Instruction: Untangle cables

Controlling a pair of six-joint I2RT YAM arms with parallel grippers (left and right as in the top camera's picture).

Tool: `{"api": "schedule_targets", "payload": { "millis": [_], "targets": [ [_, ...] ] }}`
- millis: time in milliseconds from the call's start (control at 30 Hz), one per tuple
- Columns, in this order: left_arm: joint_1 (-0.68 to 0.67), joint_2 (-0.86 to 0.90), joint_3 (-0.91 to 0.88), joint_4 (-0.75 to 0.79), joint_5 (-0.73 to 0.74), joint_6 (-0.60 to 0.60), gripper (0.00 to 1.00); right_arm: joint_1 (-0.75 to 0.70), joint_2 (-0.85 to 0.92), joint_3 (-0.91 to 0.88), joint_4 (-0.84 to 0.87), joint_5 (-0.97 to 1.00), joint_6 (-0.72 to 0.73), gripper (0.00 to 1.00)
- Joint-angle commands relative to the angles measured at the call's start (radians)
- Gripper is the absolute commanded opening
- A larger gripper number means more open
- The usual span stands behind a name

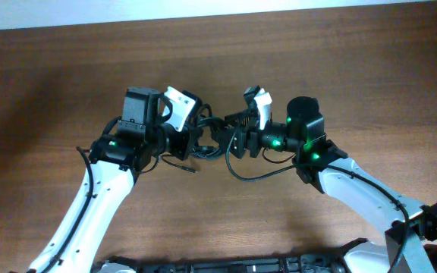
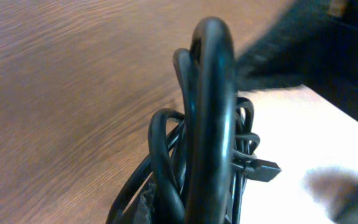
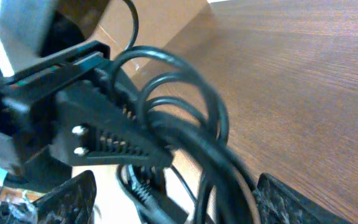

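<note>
overhead: two arms meet over the middle of the table (image 1: 317,61). the cables (image 1: 205,145) hang as one bundle between the left claw (image 1: 190,142) and the right claw (image 1: 232,142), lifted so the strands can likely be pulled apart in the air. one loop sags toward the right arm, and one short end (image 1: 192,168) pokes out below. how many cords are in the knot, i cannot tell.

left wrist: the cables (image 2: 210,124) fill the view, standing up from the claw's grip. i count at least four loops packed side by side and one plug (image 2: 263,168) jutting right. the claw's own fingers are not clear here. a blurred white patch lies behind, and what it is i cannot tell.

right wrist: the left claw's ribbed finger (image 3: 104,140) is clamped on the bundle, most likely as the anchor. the right claw's two fingers (image 3: 291,202) stand wide apart, with the cables (image 3: 185,124) running between them unpinched, probably ready for a fresh bite. three loops arch above them.
</note>
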Motion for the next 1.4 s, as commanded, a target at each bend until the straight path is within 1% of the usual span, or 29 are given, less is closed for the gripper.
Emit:
{"api": "schedule_targets", "payload": {
  "millis": [0,33,67,100,133,200,233,267,300,333,367,433,467,533,633,700,733,767,833,900,933,967,1000,1033,1067,1233,1267,1300,1367],
  "targets": [
    [0.001,-0.022,-0.001,0.005,0.179,0.180,0.00,0.046,0.019,0.018,-0.001,-0.004,-0.019,0.76],
    [0.001,-0.022,-0.001,0.004,0.206,0.182,0.00,0.061,0.021,0.018,-0.008,0.039,-0.038,0.74],
    [0.001,-0.022,-0.001,0.002,0.219,0.203,0.00,0.062,0.021,0.018,-0.022,0.059,-0.116,0.58],
    [0.001,-0.022,-0.001,0.002,0.204,0.202,0.00,0.062,0.021,0.018,-0.036,0.063,-0.124,0.30],
    [0.001,-0.022,-0.001,0.000,0.172,0.201,0.10,0.061,0.021,0.018,-0.050,0.064,-0.123,0.06],
    [0.001,-0.022,-0.001,-0.011,0.130,0.198,0.29,0.061,0.021,0.018,-0.050,0.066,-0.123,0.04],
    [0.001,-0.024,-0.001,-0.014,0.086,0.186,0.43,0.061,0.021,0.018,-0.050,0.068,-0.122,0.04],
    [0.008,-0.037,0.003,-0.013,0.029,0.111,0.56,0.061,0.021,0.018,-0.050,0.068,-0.119,0.04],
    [0.034,-0.071,0.006,-0.011,0.022,0.051,0.91,0.061,0.021,0.018,-0.050,0.093,-0.114,0.04],
    [0.048,-0.096,0.006,-0.009,0.022,0.005,0.99,0.061,0.021,0.018,-0.050,0.131,-0.074,0.04],
    [0.062,-0.125,0.006,-0.009,0.010,-0.070,0.99,0.061,0.021,0.018,-0.049,0.158,-0.047,0.04],
    [0.068,-0.146,0.006,-0.010,-0.100,-0.303,0.99,0.061,0.021,0.018,-0.050,0.157,-0.035,0.04],
    [0.068,-0.145,0.005,-0.014,-0.109,-0.337,0.99,0.061,0.021,0.018,-0.050,0.157,-0.032,0.04],
    [0.068,-0.144,0.005,-0.041,-0.107,-0.343,0.99,0.061,0.021,0.018,-0.049,0.157,-0.031,0.04],
    [0.068,-0.144,0.005,-0.111,-0.040,-0.357,0.99,0.061,0.021,0.018,-0.049,0.181,0.081,0.04],
    [0.058,-0.138,-0.003,-0.115,-0.040,-0.536,0.99,0.061,0.021,0.018,-0.032,0.201,0.234,0.04],
    [0.043,-0.131,-0.003,-0.115,-0.041,-0.560,0.99,0.061,0.021,0.018,-0.017,0.201,0.298,0.04],
    [0.025,-0.123,-0.003,-0.116,-0.057,-0.585,0.99,0.061,0.021,0.018,-0.012,0.201,0.328,0.04],
    [-0.006,-0.108,-0.003,-0.137,-0.135,-0.752,0.99,0.061,0.021,0.018,-0.012,0.197,0.331,0.04],
    [-0.010,-0.108,-0.003,-0.137,-0.148,-0.795,0.99,0.061,0.021,0.018,-0.012,0.193,0.331,0.04],
    [-0.010,-0.108,-0.003,-0.137,-0.181,-0.795,0.96,0.061,0.021,0.018,-0.012,0.179,0.332,0.04],
    [-0.010,-0.108,-0.003,-0.133,-0.187,-0.796,0.89,0.061,0.021,0.018,-0.012,0.163,0.348,0.04],
    [-0.010,-0.105,-0.003,-0.134,-0.186,-0.799,0.84,0.061,0.021,0.018,-0.011,0.155,0.392,0.04],
    [-0.010,-0.098,-0.003,-0.134,-0.186,-0.799,0.77,0.061,0.021,0.018,-0.011,0.153,0.407,0.04],
    [-0.010,-0.086,-0.003,-0.131,-0.184,-0.800,0.67,0.061,0.021,0.018,-0.011,0.138,0.414,0.04],
    [-0.037,-0.004,-0.003,-0.032,-0.125,-0.799,0.67,0.061,0.021,0.018,-0.004,0.117,0.414,0.04],
    [-0.043,-0.004,-0.003,-0.009,-0.127,-0.799,0.57,0.061,0.021,0.018,-0.004,0.117,0.414,0.04],
    [-0.043,-0.001,-0.003,-0.010,-0.134,-0.795,0.54,0.061,0.021,0.018,-0.003,0.117,0.414,0.04],
    [-0.043,0.027,-0.003,-0.009,-0.134,-0.795,0.42,0.061,0.021,0.018,-0.003,0.106,0.459,0.04]
  ]
}}
